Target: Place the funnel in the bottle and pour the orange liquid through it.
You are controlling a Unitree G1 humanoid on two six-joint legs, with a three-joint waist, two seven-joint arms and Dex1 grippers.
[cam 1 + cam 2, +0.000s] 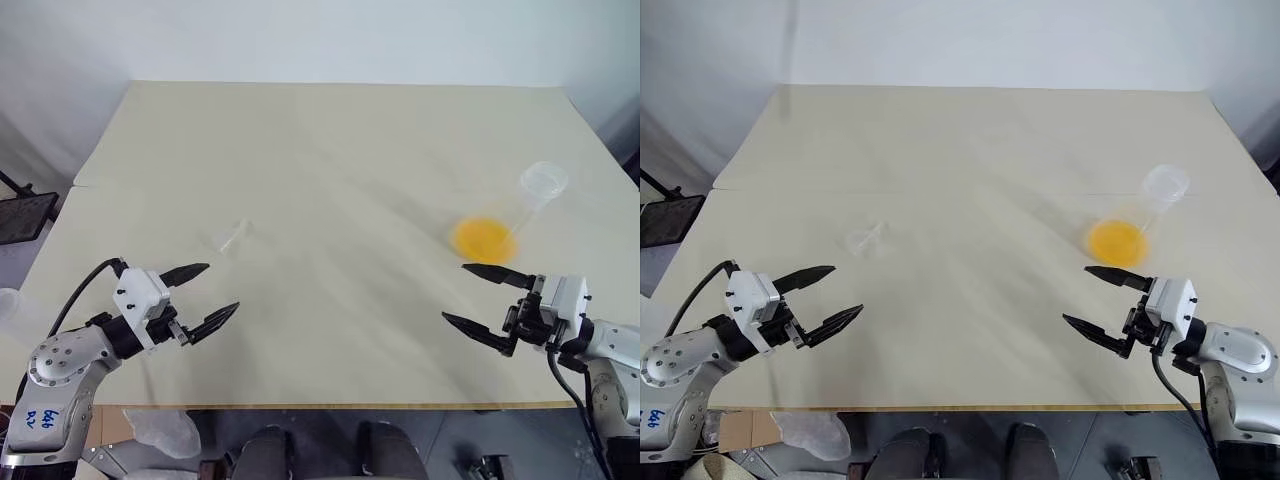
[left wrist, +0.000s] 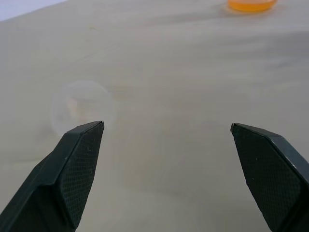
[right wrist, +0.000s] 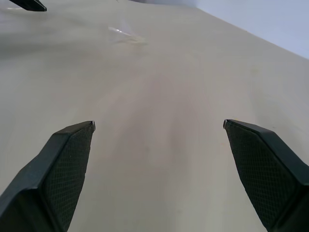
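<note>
Lying on its side left of centre on the beige tabletop [image 1: 330, 150], the small clear plastic funnel [image 1: 232, 238] is faced by the open, empty left hand [image 1: 205, 295], probably for pickup; the right hand [image 1: 480, 297], open too, waits near the clear vessel of orange liquid [image 1: 484, 238].

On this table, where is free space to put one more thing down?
Bare: the table's whole far half, and the wide middle between the funnel and the flask of orange liquid. The near strip between the left tool and right tool is free too. Nowhere is crowded.
</note>
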